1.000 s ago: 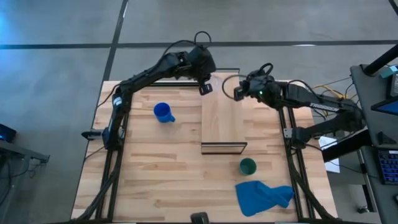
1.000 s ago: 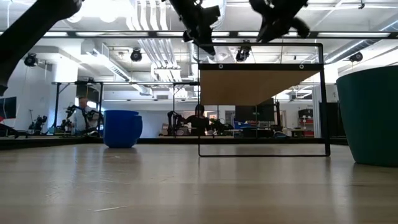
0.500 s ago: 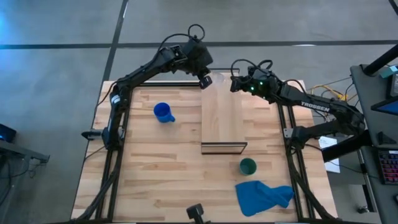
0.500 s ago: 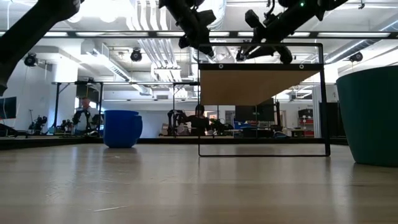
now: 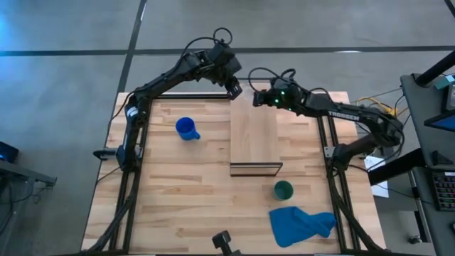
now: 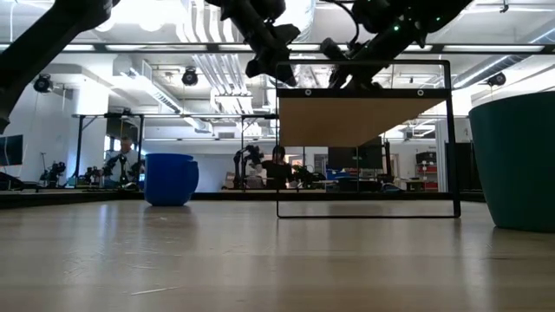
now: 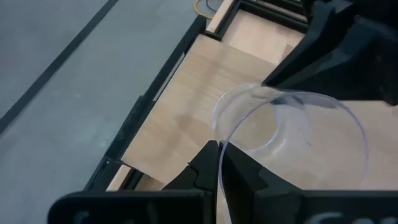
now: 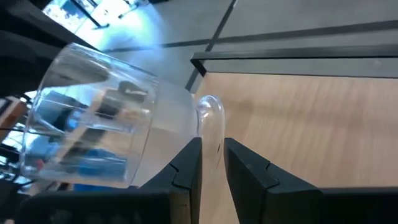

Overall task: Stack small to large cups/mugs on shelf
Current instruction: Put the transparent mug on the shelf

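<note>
A tiny clear cup [image 5: 245, 92] hangs in the air over the far end of the light-wood shelf [image 5: 254, 135], between my two grippers. My left gripper [image 5: 234, 88] is shut on it from the left, and my right gripper [image 5: 257, 98] is part open at its handle from the right. The blue mug [image 5: 186, 129] stands on its base on the tabletop, left of the shelf. The dark green cup [image 5: 283, 190] stands on its base near the shelf's near end, to the right. In the low view, the blue mug [image 6: 170, 179] and the green cup [image 6: 520, 160] flank the shelf [image 6: 355, 120]. My left gripper [image 7: 219, 163] pinches the clear cup's rim wall [image 7: 221, 134], one finger inside the cup and one outside. The cup is lifted clear above the shelf and tipped onto its side. My right gripper [image 8: 211, 158] has the cup's small clear handle [image 8: 209, 115] between its two fingers, coming level from the table's right. The cup lies sideways, with its mouth turned toward the left gripper.
A crumpled blue cloth [image 5: 300, 224] lies at the table's near right corner, just nearer than the green cup. The shelf has a dark frame at its near end [image 5: 256, 169]. Bare tabletop [image 5: 185, 199] stretches left of and nearer than the shelf.
My left gripper has carried the clear cup a little toward the far edge. My right gripper has moved left along the far end of the shelf, toward the cup and the left gripper, and now stands right beside it.
</note>
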Robot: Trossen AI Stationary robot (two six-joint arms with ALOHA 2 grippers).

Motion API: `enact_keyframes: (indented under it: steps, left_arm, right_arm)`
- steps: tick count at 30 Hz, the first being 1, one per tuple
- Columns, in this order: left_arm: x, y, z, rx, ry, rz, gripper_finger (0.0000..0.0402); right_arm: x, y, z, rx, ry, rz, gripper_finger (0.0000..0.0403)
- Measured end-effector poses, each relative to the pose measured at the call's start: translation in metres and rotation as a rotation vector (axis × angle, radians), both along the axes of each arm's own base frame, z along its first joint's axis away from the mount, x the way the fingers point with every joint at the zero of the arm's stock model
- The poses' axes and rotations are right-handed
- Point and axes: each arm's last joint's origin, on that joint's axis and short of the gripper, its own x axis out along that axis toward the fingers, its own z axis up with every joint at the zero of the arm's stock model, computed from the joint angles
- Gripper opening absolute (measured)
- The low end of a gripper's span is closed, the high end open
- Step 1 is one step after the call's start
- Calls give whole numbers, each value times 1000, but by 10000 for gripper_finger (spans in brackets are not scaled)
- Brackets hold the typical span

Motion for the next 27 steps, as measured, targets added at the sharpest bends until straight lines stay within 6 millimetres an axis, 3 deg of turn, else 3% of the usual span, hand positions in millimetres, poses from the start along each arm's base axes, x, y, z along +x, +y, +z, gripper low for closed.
enact_keyframes:
  steps: [7,19,27]
  left_arm:
    - [-1,2,1,11,-9,13,0]
    - [9,7,-19,-20,-37,39,0]
    - [13,9,-19,-11,-75,27,0]
  right_arm:
    - [5,-7,2,-6,7,-9,63]
    - [0,-7,-6,40,81,-17,63]
    - [-2,-5,-12,95,124,-24,63]
